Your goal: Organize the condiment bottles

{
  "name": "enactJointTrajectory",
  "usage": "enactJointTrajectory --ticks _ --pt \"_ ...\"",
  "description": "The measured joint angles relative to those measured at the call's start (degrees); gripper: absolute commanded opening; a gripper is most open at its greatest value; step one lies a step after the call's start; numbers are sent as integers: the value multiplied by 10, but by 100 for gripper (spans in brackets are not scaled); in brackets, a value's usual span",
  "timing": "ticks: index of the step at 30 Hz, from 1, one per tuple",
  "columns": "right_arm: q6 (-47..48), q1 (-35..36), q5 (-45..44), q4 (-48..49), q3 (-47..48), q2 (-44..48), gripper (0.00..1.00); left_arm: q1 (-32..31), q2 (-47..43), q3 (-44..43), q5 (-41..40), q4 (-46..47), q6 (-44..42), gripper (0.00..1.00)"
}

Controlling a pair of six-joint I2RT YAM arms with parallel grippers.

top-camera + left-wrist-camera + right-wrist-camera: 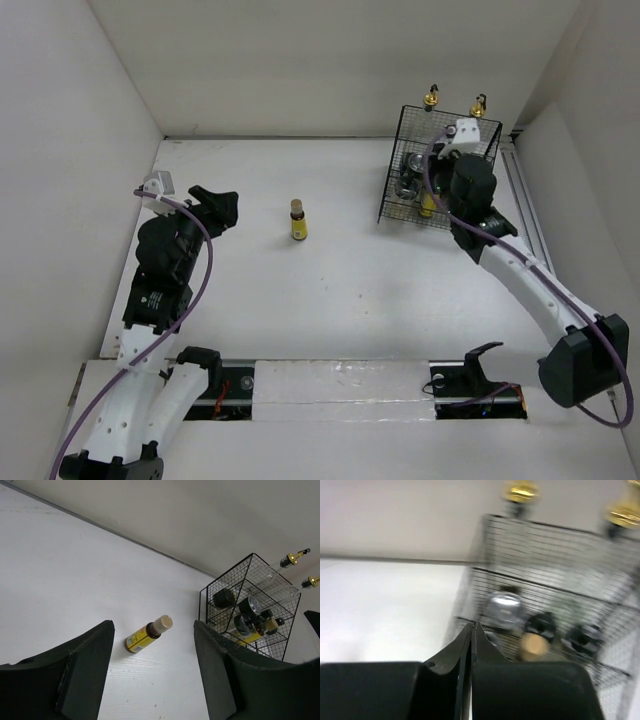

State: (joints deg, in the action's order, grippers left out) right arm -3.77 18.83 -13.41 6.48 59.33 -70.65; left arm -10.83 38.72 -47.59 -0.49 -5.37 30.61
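1. The left gripper point(213, 203) hovers over the left side of the table point(350, 300), fingers spread wide with nothing between them.
2. Ahead of it, out in the open middle, one small yellow bottle point(147, 634) with a brown cap stands alone, well apart from everything else.
3. There is dark print on its yellow label, but it is too small to read.
4. At the far right, the black wire basket point(250, 605) holds the rest of the set.
5. Two tall glass bottles, one with a gold pourer point(431, 97) and the other with its own gold pourer point(479, 104), poke out above the basket's back edge.
6. Lower inside the basket sit dark-lidded jars point(224, 598) and a second yellow bottle point(255, 635). No writing on them can be made out.
7. The right gripper point(472, 625) is just in front of the basket, its fingers pressed together and holding nothing. Its wrist view is blurred.
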Motion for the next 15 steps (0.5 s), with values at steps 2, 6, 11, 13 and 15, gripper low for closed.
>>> enactJointTrajectory --ticks 2,6,11,13,15 --pt "1 46 30 21 3 -7 0 0 0 0 -2 0 0 54" --pt "9 171 93 67 4 -84 66 0 1 0 -2 0 0 50" --pt "40 254 147 64 33 -218 85 0 1 0 -2 0 0 54" --pt "48 258 159 58 50 -251 85 0 1 0 -2 0 0 55" --pt "55 258 166 55 76 -277 85 0 0 0 -3 0 0 55"
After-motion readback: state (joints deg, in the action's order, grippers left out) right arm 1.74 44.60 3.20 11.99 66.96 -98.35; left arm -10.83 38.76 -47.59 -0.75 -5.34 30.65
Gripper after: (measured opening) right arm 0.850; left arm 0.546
